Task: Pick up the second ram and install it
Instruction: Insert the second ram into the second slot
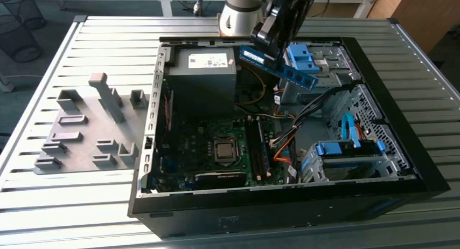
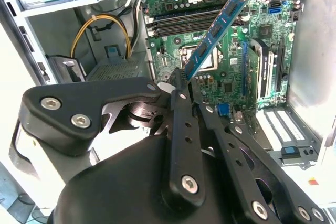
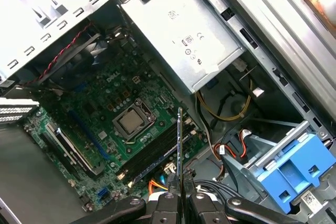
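Above the open case [image 1: 402, 168], second ram [image 1: 277, 66] pinched edge-on between closed tool [image 3: 179, 199] fingers.

The arm [image 1: 241, 12] comes down from the far edge of the open computer case [image 1: 402, 168] and leans in over its back half. The gripper [image 1: 267, 40] hangs well above the case floor — pointing straight down. In both wrist views its fingers [image 3: 167, 205] are pinched tight on the second ram [image 2: 218, 30], clamping it near the middle — the stick juts out past the fingertips.
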Robot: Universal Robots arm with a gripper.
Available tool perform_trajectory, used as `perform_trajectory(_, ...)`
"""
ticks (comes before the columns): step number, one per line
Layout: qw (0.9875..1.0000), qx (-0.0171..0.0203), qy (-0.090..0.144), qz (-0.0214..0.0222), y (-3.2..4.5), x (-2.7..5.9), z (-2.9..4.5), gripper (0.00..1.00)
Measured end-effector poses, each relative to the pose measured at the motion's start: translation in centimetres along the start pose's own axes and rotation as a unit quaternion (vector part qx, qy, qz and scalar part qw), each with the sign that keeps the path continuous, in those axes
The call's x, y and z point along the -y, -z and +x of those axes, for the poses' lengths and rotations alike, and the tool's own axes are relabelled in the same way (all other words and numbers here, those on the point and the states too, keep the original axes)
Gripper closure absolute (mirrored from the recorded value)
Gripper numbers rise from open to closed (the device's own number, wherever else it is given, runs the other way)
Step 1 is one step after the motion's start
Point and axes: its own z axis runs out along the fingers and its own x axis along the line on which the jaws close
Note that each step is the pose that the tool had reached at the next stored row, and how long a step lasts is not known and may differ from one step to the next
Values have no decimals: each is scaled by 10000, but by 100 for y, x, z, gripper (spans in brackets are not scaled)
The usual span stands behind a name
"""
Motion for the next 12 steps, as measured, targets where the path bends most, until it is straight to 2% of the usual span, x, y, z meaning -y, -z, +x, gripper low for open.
perform_trajectory(12, 9999, 4, -119, 4, 0, 0, 0, 86)
